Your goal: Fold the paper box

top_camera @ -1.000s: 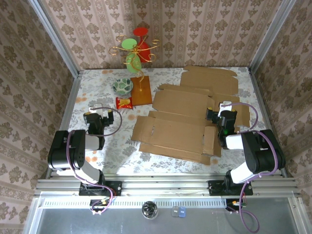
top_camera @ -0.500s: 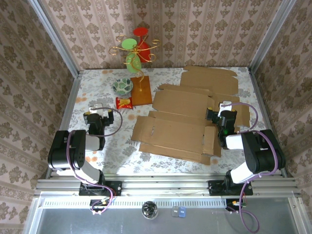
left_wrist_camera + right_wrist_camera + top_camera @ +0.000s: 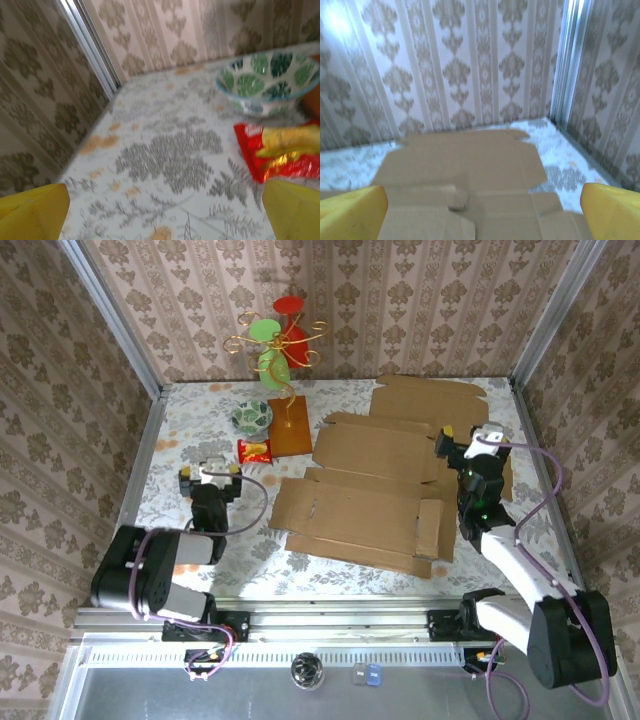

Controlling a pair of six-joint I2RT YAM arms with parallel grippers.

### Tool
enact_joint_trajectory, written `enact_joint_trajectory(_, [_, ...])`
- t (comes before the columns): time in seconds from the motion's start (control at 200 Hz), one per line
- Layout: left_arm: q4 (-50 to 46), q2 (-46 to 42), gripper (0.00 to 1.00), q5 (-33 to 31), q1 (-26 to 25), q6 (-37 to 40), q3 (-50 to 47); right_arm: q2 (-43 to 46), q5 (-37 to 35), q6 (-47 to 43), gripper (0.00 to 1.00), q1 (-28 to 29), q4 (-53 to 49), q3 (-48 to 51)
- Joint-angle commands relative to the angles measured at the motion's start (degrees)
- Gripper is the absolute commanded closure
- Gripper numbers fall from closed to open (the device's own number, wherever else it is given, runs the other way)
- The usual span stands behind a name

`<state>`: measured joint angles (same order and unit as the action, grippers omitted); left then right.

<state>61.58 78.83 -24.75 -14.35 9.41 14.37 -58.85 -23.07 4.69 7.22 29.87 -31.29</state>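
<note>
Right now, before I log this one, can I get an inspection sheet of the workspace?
Surface: table, floral print, flat.
Job's things: cardboard, unfolded, flat sheets overlapping.
Clutter: bowl, snack packet, ornament stand, all close to the back left of the cardboard.
Grippers: left gripper open, empty; right gripper open, empty, over the cardboard's right side.
Cables: purple cables loop off both arms.
Surroundings: walls, wallpapered, metal-framed.

Paper box (image 3: 365, 502) right of centre — bowl (image 3: 251, 417) behind snack packet (image 3: 256, 450), to its left
</note>
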Motion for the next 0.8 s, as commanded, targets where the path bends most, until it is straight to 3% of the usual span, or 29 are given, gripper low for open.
enact_joint_trajectory(0.0, [-8.2, -7.6, 0.00, -6.1, -2.7, 2.3, 5.7, 3.9, -6.4, 2.2, 0.00, 3.6, -16.3, -12.9])
enact_joint_trajectory(0.055, [-17.5, -11.1, 0.00, -10.9, -5.4, 0.0, 11.4, 3.3, -8.2, 6.1, 0.00, 5.7, -27.7, -21.5])
enact_joint_trajectory(0.095, [-31.8, -13.7, 0.00, -12.6, -6.8, -6.0, 17.9, 1.8, -7.1, 11.0, 0.00, 6.7, -39.2, -29.3])
enact_joint_trajectory(0.15, [-58.0, -16.3, 0.00, -5.1, -5.7, -20.1, 28.2, -1.1, 4.2, 17.5, 0.00, 6.0, -54.9, -40.2])
enact_joint_trajectory(0.195, [-68.9, -16.4, 0.00, 1.5, -3.6, -34.5, 32.5, -3.3, 13.2, 23.5, 0.00, 5.5, -61.1, -44.1])
enact_joint_trajectory(0.27, [-65.8, -14.6, 0.00, 24.2, 3.1, -47.0, 31.3, -4.0, 26.5, 36.3, 0.00, 3.8, -63.7, -41.3])
enact_joint_trajectory(0.285, [-65.4, -14.0, 0.00, 27.3, 4.0, -49.2, 31.1, -3.8, 31.4, 36.7, 0.00, 3.1, -60.3, -39.0])
enact_joint_trajectory(0.32, [-67.2, -12.7, 0.00, 31.0, 4.6, -53.5, 31.8, -3.5, 34.9, 38.3, 0.00, 3.1, -56.7, -36.2])
enact_joint_trajectory(0.395, [-76.9, -10.9, 0.01, 31.0, 0.7, -58.9, 34.1, -3.3, 29.8, 42.3, 0.05, 6.2, -61.9, -35.2])
enact_joint_trajectory(0.5, [-83.9, -12.5, 0.14, 29.0, -7.7, -66.2, 32.6, -1.6, 25.1, 44.6, 0.21, 9.8, -66.6, -33.4])
enact_joint_trajectory(0.675, [-78.0, -15.3, 0.33, 29.2, -20.2, -83.3, 21.2, 2.1, 28.2, 52.7, 0.37, 11.1, -67.2, -24.3])
enact_joint_trajectory(0.795, [-72.6, -14.3, 0.33, 28.2, -23.0, -89.9, 16.6, 5.1, 28.2, 58.1, 0.38, 12.7, -66.1, -18.1])
